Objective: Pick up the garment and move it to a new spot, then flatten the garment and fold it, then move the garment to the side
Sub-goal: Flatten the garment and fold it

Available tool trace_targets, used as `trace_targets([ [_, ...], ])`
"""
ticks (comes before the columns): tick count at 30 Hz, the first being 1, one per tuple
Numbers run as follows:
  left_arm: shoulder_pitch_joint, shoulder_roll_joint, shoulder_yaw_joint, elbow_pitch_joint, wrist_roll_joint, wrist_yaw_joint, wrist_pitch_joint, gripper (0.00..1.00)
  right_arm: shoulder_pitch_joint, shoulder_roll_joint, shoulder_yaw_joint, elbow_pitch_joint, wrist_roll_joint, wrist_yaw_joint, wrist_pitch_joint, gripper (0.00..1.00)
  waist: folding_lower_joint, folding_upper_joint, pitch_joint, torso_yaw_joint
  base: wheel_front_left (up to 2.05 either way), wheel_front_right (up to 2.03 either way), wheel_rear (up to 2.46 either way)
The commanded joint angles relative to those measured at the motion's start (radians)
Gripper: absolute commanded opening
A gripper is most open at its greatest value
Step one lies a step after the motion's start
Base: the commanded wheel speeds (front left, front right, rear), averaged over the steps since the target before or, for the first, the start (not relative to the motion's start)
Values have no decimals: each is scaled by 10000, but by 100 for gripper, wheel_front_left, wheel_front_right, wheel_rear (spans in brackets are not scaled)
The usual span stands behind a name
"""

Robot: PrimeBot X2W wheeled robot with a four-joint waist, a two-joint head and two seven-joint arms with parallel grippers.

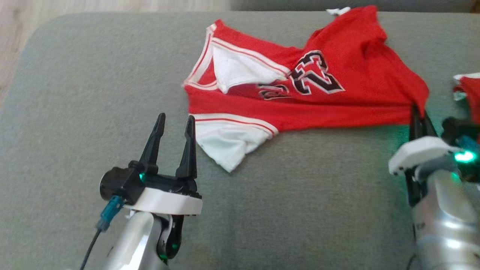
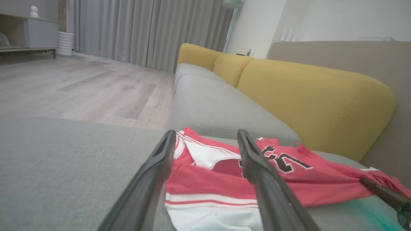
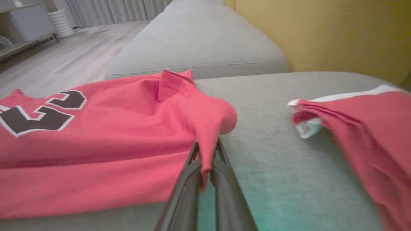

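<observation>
Left claw (image 1: 176, 116) spread wide and empty, poised low over the grey sofa seat (image 1: 75, 131), right finger just beside the white near-left flap of the garment (image 1: 337, 75); contact there impossible to judge. Right claw (image 3: 207, 144) pinched tight on a fold of red cloth at the garment's near right corner, fabric drawn up between the two dark fingers. Green glow from the wrist lights on the seat around that claw.

Next out, the garment itself: a red sleeveless jersey with white trim and black, white-edged numerals. Crumpled across the seat and partly folded over itself, with white lining showing at the armhole and at the near left corner. To its right and apart from it, a second red garment (image 1: 470, 93) with a white edge, cut off by the frame.

Farther back in the wrist views, another grey seat cushion (image 2: 208, 102) and yellow back cushions (image 2: 314, 102). Beyond those, pale wooden floor (image 2: 80, 86), grey curtains (image 2: 144, 29) and a low cabinet (image 2: 38, 32) at far left.
</observation>
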Motion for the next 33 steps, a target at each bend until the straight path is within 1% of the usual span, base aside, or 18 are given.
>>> trace_targets([
  [1, -95, 25, 308, -350, -17, 11, -51, 100, 126, 22, 59, -455, -183, 23, -129, 0, 0, 0, -198, -271, 0, 0, 0],
  [5, -38, 25, 199, -412, -67, 43, -51, 100, 754, 22, -657, -1281, -796, 23, -1, 0, 0, 0, -247, -491, 0, 0, 0],
  [10, -86, 25, 85, -464, -99, 35, -51, 100, 963, 22, -1221, -1944, -1584, 23, 582, 0, 0, 0, -59, -466, 0, 0, 0],
  [11, -95, 25, 81, -455, -103, 29, -51, 100, 968, 22, -1293, -2056, -1860, 23, 722, 32, 0, 0, -19, -439, 0, 0, 0],
  [12, -105, 25, 69, -439, -107, 20, -51, 100, 933, 22, -1329, -2115, -1998, 23, 830, 100, 0, 0, 23, -400, 0, 0, 0],
  [14, -129, 25, 42, -399, -106, -1, -51, 100, 801, 22, -1051, -2183, -2032, 23, 755, 100, 0, 0, 75, -325, 0, 0, 0],
  [19, -105, 24, 149, -294, -102, -17, -51, 100, 752, 22, 557, -2195, -1181, 23, 313, 100, 0, 0, 0, -346, 0, 0, 0],
  [23, -22, 24, 255, -266, -70, 2, -51, 100, 1134, 22, 1667, -2774, -610, 23, 54, 100, 0, 0, -227, -521, 0, 0, 0],
  [26, 22, 24, 288, -261, -28, -7, -51, 100, 1667, 22, 2392, -3403, 112, 23, -51, 100, 0, 0, -394, -656, 0, 0, 0],
  [28, 47, 24, 309, -277, -24, -3, -51, 100, 2098, 22, 2641, -3862, 611, 23, -90, 100, 0, 0, -492, -730, 0, 0, 0],
  [29, 47, 24, 309, -277, -24, -3, -51, 100, 2098, 22, 2641, -3862, 611, 23, -90, 100, 0, 0, -492, -730, 0, 0, 0],
  [33, 173, 24, 342, -332, -53, 42, -51, 100, 3029, 22, 3092, -4674, 1421, 23, -126, 100, 0, 0, -615, -891, 0, 0, 0],
])
